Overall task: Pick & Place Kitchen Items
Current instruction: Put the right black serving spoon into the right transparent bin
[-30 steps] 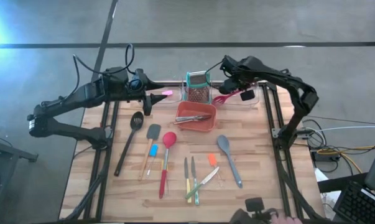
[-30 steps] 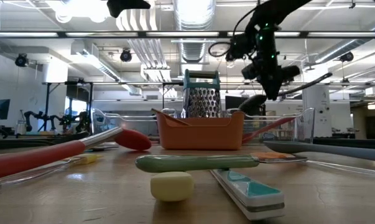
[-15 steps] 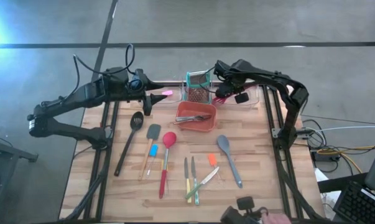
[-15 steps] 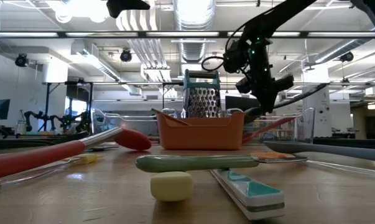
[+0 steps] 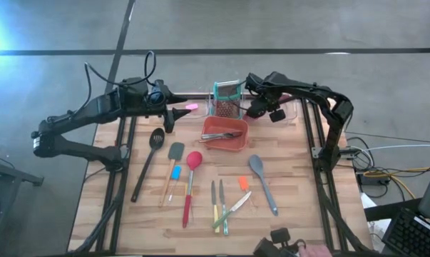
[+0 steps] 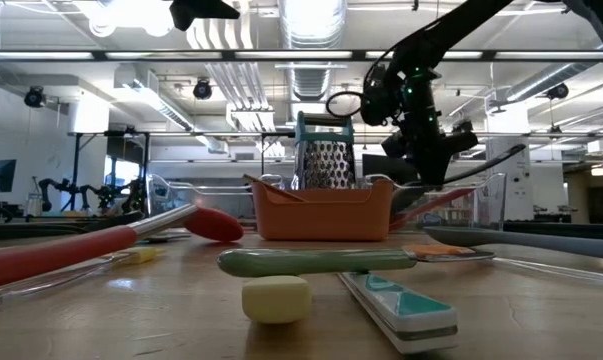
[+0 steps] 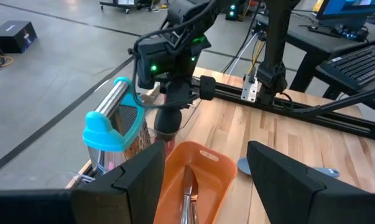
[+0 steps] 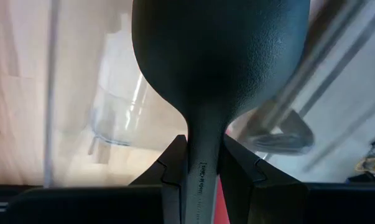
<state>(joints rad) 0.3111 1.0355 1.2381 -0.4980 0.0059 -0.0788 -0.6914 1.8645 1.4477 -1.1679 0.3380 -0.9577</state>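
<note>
My right gripper (image 5: 259, 108) is shut on a black spoon (image 8: 219, 59) beside the teal-framed grater (image 5: 227, 100), above the far right corner of the red-orange bin (image 5: 225, 135). In the left wrist view the spoon's bowl (image 7: 167, 119) hangs below that gripper. The bin holds a few metal utensils. My left gripper (image 5: 173, 116) is open and empty, left of the grater, next to a pink item (image 5: 192, 106). Several utensils lie flat on the near table: a black slotted spatula (image 5: 149, 158), a red spoon (image 5: 191, 178), a grey spoon (image 5: 262, 178), knives (image 5: 219, 203). My right gripper pinches the black spoon's neck (image 8: 203, 140), just behind the bowl, between its two fingers (image 8: 175, 163). The spoon runs along the fingers, with the bowl out past their tips. The fingers point down, and the spoon hangs bowl-down, lifted clear of the bin and table.
A clear tray (image 5: 286, 111) with a red utensil (image 6: 436, 205) stands at the far right, behind my right gripper. The grater stands upright just behind the bin. Blue (image 5: 175, 173) and orange (image 5: 242, 183) scrapers lie among the utensils. Black frame rails run along both table sides.
My right gripper has carried the black spoon down a little, beside the grater. It has stayed shut on the spoon.
</note>
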